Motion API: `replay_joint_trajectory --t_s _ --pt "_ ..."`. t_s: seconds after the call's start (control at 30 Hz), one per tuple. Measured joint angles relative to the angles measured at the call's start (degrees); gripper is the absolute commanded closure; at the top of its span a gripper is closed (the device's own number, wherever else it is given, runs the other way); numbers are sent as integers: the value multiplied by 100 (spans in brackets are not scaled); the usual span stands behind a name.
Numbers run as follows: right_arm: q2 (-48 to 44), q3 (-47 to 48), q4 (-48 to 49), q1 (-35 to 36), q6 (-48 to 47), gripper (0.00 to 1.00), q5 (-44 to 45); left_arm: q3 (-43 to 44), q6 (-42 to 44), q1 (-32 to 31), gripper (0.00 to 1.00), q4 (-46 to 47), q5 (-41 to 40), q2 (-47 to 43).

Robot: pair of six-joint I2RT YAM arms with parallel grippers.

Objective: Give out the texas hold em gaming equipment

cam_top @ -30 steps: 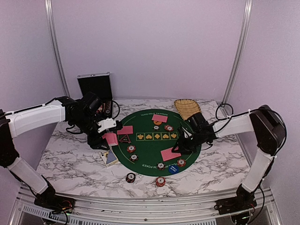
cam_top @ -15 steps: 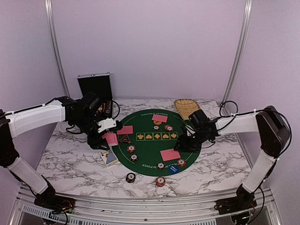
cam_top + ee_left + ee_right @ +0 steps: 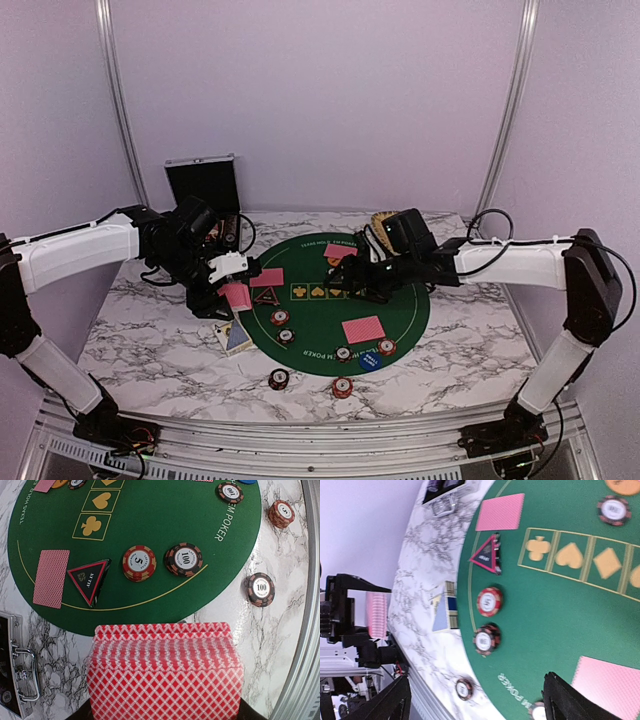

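Handling the deck of red-backed cards [image 3: 165, 675] looks delicate. It is light and slick, and the cards are likely to fan or slide, so it is best pinched across its long edges. The left gripper [image 3: 233, 297] is clamped on it that way, left of centre in the overhead view, just off the green felt mat [image 3: 320, 312]. A single dealt card would probably need lifting by one edge, since it lies flat on the felt.

The striped poker chips [image 3: 184, 559] are stiff, dense and round. A grip across the rim should hold them, though a stack could topple.

The right gripper [image 3: 477, 677] hangs over the mat's middle with its jaws wide apart and nothing between them.

- **Dealt cards:** three spots on the mat, at upper centre, left and lower right.
- **Chips or short stacks:** six seen from above, four on the felt's lower arc and two on the marble below it. A seventh shows at the upper right of the right wrist view.
- **Black triangular marker [image 3: 265, 296]:** one.
- **Blue button disc [image 3: 371, 360]:** one.
- **Orange button disc [image 3: 622, 484]:** one.
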Motion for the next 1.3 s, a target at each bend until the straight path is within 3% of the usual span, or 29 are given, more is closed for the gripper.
replay_joint_trajectory --t_s 0.2,0.53,1.3 --pt "962 487 1263 619 785 9 -651 7 0 0 97 0 2 0" --pt "2131 1360 2573 1211 1716 9 -1152 9 -2 0 97 0 42 0" --pt "3539 2428 4162 1558 3051 7 -1475 35 -50 9 96 -2 151 0"
